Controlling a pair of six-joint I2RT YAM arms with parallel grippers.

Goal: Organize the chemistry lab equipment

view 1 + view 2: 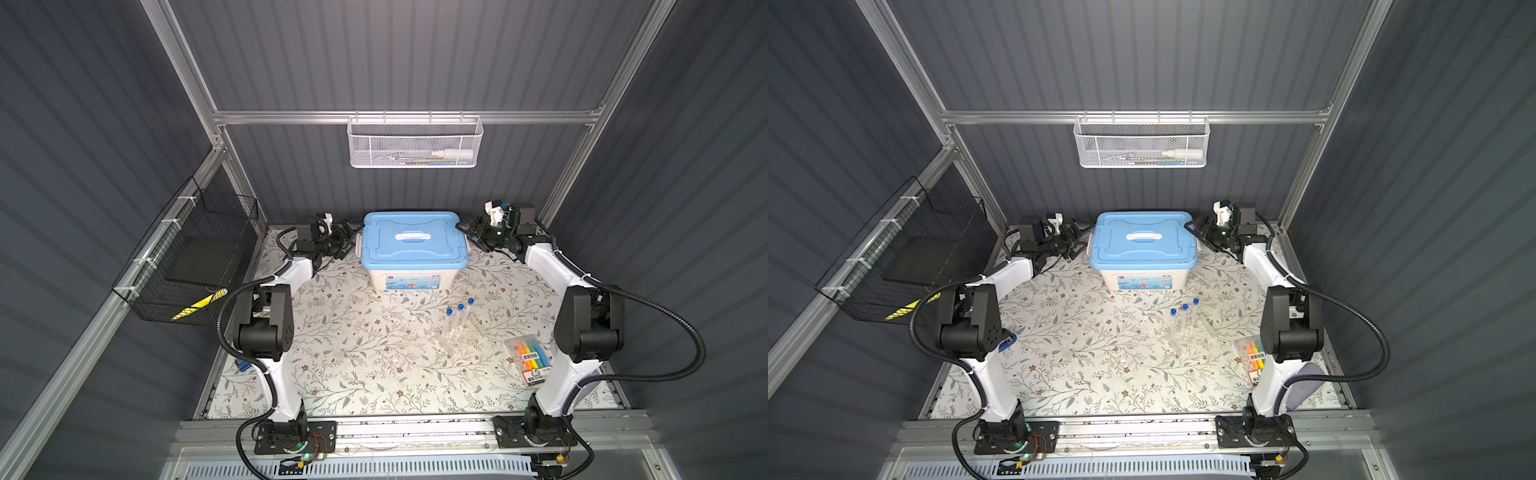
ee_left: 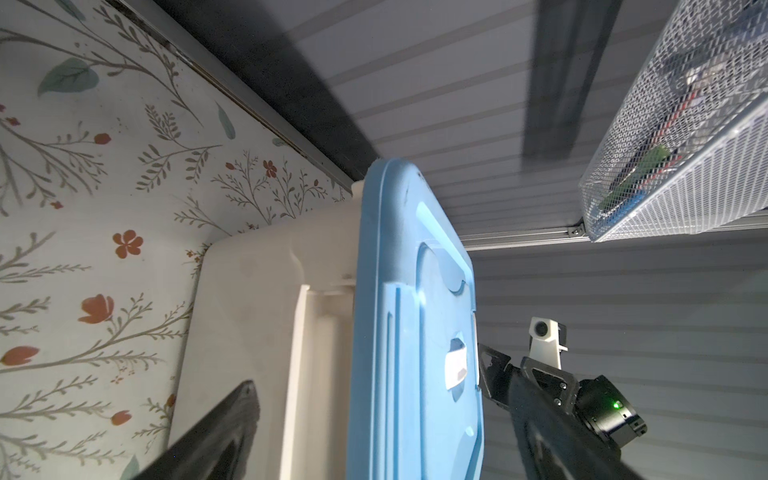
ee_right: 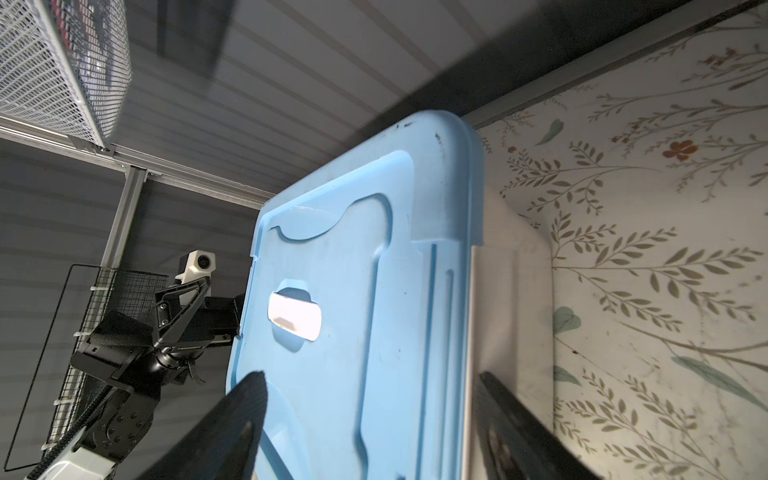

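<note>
Spread jaws of left gripper [image 1: 355, 237] and right gripper [image 1: 465, 235] straddle the ends of the blue lid [image 1: 411, 237] at upper centre. An uneven lift could drop it onto the test tubes [image 1: 459, 318] standing right of centre.

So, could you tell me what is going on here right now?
The two arms flank the white plastic storage box with a blue lid. The left end effector and the right end effector are open, one at each end of the closed lid. The three clear blue-capped test tubes stand in their clear rack in front of the box, untouched.
</note>
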